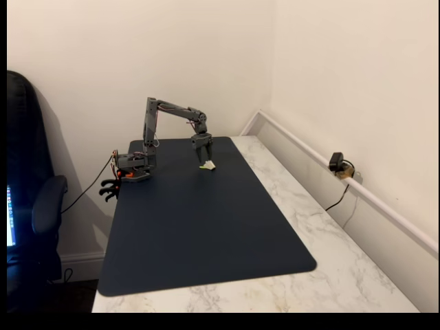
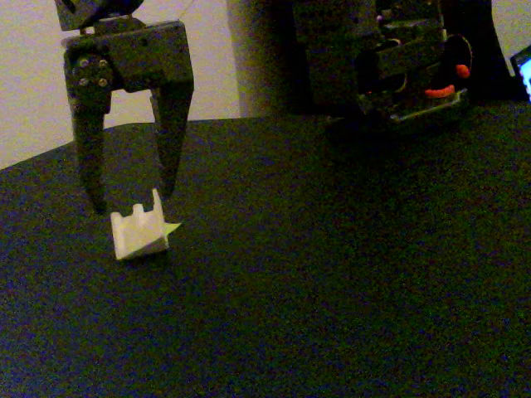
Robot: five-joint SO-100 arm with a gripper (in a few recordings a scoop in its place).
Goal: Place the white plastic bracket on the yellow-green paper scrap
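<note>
The white plastic bracket (image 2: 139, 231) lies on the dark mat, a small angular off-white piece. A corner of the yellow-green paper scrap (image 2: 172, 227) pokes out from under its right side, so the bracket rests on the scrap. In the wider fixed view the bracket (image 1: 207, 165) and scrap (image 1: 203, 167) sit at the mat's far end. My grey gripper (image 2: 131, 199) hangs open just above the bracket, one finger on each side, holding nothing; it also appears from the side as the gripper (image 1: 202, 157).
A dark blue mat (image 1: 206, 234) covers most of a marble table. The arm's base (image 1: 133, 168) is clamped at the mat's far left corner. A small camera (image 1: 337, 163) sits by the right wall. A black chair (image 1: 27, 206) stands at the left.
</note>
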